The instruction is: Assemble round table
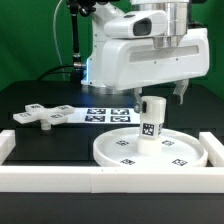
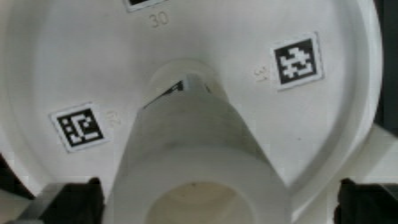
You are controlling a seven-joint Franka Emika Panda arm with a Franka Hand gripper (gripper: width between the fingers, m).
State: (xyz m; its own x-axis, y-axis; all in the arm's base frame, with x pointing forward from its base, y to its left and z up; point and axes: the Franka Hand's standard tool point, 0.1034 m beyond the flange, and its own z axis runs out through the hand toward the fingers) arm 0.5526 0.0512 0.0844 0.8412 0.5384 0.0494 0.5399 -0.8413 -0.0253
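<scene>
gripper (image 1: pixel 160 98): hung pointing down over the middle of the disc (image 1: pixel 150 166), spread wide, pinching nothing.
fingertips (image 2: pixel 57 205): in the wrist view both dark tips sat out to the sides of the leg (image 2: pixel 196 150), with a gap on each side. no contact seen.
leg: short white cylinder, stood upright on the disc near its middle. one square tag on its side faced the exterior camera.
leg vs gripper: leg top sat right under the gripper. from the exterior view could not tell whether the tips reached down past the top.
leg from above: wrist camera looked straight down it, so it showed as a widening white cone with a rounded top end between the tips.
disc: big, round, rimmed, white. lay flat on the table (image 1: pixel 45 140), toward the exterior view's right, just behind the front rail (image 1: pixel 100 182). several square tags on its face. two were clear in the wrist view, one on each side of the leg.
base (image 1: pixel 40 115): flat white cross, lay on the table at the exterior view's left, well apart from the disc, nothing touching it.
marker board (image 1: pixel 105 112): lay flat behind the disc, between the base and the foot of the arm (image 1: pixel 130 55).
rails: white, on the table along the front and both sides of the work area.
table: black.
arm: white, leaned in from the back over the marker board.
</scene>
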